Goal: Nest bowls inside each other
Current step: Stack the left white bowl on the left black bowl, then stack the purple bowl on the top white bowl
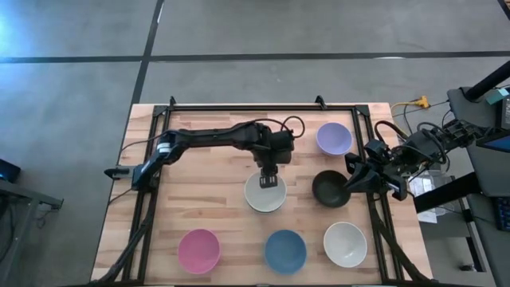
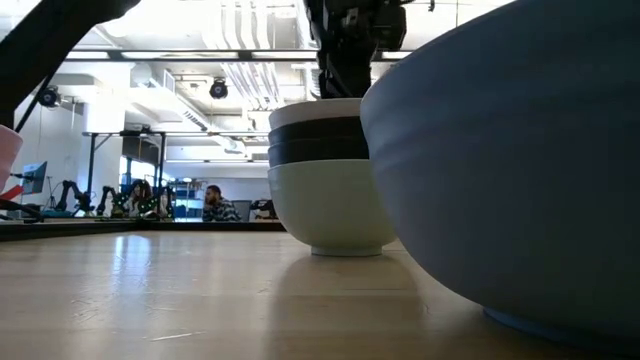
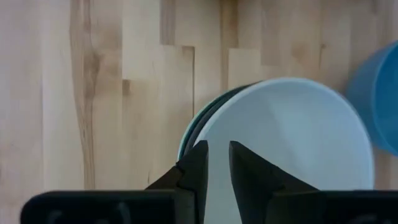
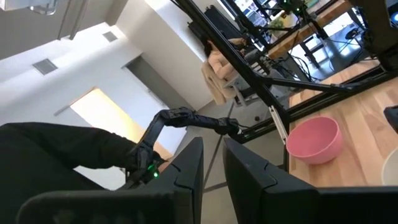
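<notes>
Left pincer [image 1: 268, 181] over stacked bowls [image 1: 264, 194] at bench [image 1: 207, 191] centre, nearly clenched and empty above top white bowl [image 3: 286, 143]. Right pincer [image 1: 353, 177] high above bench, grip unclear.

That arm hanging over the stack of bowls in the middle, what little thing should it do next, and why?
Probably lift straight up and clear. The left pincer hangs over the near rim of the stacked bowls, its fingers narrowed to a slim gap. The pale top bowl already sits nested, and the low view shows the stack standing level. Loose bowls remain: pink, blue, white.
</notes>
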